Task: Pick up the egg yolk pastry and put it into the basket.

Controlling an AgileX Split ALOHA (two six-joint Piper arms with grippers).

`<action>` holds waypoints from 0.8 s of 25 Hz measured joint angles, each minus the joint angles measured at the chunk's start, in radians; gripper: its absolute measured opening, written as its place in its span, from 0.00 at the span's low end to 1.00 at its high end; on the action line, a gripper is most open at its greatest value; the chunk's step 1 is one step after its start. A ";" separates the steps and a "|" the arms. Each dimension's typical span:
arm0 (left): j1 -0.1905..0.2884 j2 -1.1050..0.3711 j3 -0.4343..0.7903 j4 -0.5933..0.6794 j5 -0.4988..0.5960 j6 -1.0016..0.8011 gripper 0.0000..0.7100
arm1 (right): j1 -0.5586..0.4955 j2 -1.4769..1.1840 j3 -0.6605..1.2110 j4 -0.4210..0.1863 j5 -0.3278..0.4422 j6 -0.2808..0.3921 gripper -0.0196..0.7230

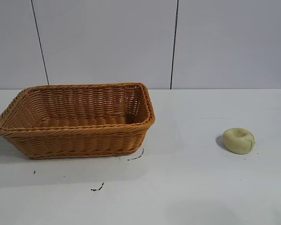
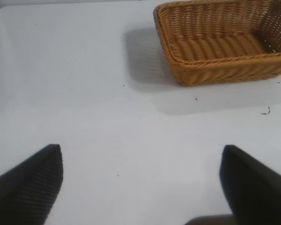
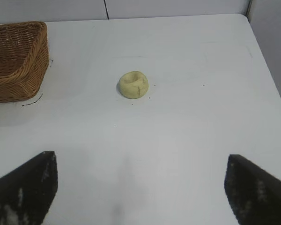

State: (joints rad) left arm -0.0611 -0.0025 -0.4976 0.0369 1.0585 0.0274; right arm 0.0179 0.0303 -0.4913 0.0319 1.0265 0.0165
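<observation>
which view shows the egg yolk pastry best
The right wrist view: the egg yolk pastry sits unobstructed on the table, creased top visible. The exterior view shows it side-on, right of the basket. The left wrist view does not show it.

The exterior camera stood outside the rig, nearly level and a little above the white table (image 1: 187,187), facing a grey panelled wall (image 1: 107,42); neither arm entered its frame. The left wrist camera sat close behind the left gripper (image 2: 140,178), looking forward and down between its wide-spread jaws, with the wicker basket (image 2: 215,70) well beyond them and off to one side. The right wrist camera looked the same way past the right gripper (image 3: 140,180), the egg yolk pastry (image 3: 133,85) well ahead between the jaw lines. All three views shared the basket and tabletop; the exterior and right wrist views shared the pastry.
</observation>
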 joint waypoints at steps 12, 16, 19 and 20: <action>0.000 0.000 0.000 0.000 0.000 0.000 0.98 | 0.000 0.746 -0.206 -0.003 -0.004 0.004 0.96; 0.000 0.000 0.000 0.000 0.000 0.000 0.98 | 0.000 1.043 -0.307 -0.003 -0.060 0.004 0.96; 0.000 0.000 0.000 0.000 0.000 0.000 0.98 | 0.000 1.250 -0.407 -0.005 -0.074 0.001 0.96; 0.000 0.000 0.000 0.000 0.000 0.000 0.98 | 0.000 1.307 -0.446 -0.006 -0.078 0.001 0.96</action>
State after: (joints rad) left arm -0.0611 -0.0025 -0.4976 0.0369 1.0585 0.0274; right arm 0.0179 1.3369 -0.9376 0.0255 0.9485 0.0173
